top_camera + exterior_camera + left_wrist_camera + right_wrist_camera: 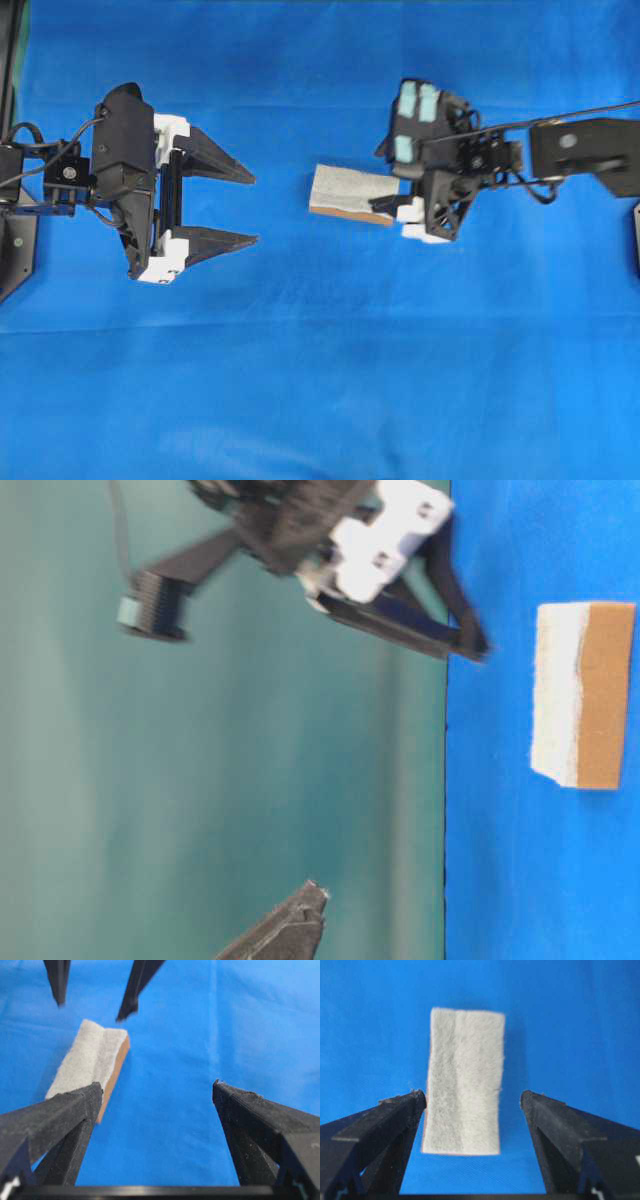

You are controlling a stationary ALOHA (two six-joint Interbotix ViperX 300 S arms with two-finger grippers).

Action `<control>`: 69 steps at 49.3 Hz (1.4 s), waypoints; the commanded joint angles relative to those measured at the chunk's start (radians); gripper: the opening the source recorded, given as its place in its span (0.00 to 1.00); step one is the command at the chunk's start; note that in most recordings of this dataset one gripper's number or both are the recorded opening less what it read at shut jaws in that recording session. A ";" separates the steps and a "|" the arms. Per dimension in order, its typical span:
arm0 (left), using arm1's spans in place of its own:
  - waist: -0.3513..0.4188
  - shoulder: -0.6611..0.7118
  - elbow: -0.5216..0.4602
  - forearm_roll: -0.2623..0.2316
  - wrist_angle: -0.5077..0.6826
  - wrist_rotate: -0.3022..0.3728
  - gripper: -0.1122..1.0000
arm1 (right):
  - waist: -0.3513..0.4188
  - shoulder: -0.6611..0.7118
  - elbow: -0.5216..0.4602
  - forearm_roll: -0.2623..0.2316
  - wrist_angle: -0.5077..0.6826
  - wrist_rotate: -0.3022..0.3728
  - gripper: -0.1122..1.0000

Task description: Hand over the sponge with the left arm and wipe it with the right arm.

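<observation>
Currently the sponge (pixel 350 193) is lying flat on the blue cloth (pixel 320 380), grey-white face up, between the 2 arms and nearer the right one. The right gripper (pixel 472 1105) is hanging over it with its 2 fingers spread wide and gripping nothing; in the right wrist view the sponge is sitting at 12 o'clock from the tips, its near end between them. The table-level view is showing the fingertips clear of the cloth. The left gripper (pixel 250 208) is hovering well apart at 9 o'clock from the sponge in the overhead view, fingers also spread wide and empty.

Judging from this, the sponge is resting free on the cloth. To retake it well, the right gripper is needing to descend squarely, 1 finger on each long edge, closing only once the tips are level with the orange-brown layer, so the block is not tipping or sliding.
</observation>
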 commanded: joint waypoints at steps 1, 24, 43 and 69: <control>-0.002 -0.005 -0.014 0.002 -0.003 0.000 0.88 | 0.012 -0.084 -0.005 -0.002 0.023 -0.002 0.76; -0.002 -0.003 -0.014 0.002 -0.005 -0.002 0.88 | 0.040 -0.167 0.038 0.003 -0.060 0.006 0.76; -0.005 -0.146 0.026 0.002 0.057 0.000 0.88 | 0.049 -0.371 0.140 0.008 -0.023 0.009 0.76; -0.005 -0.647 0.236 0.002 0.207 0.103 0.88 | 0.049 -0.917 0.408 0.021 0.083 0.009 0.76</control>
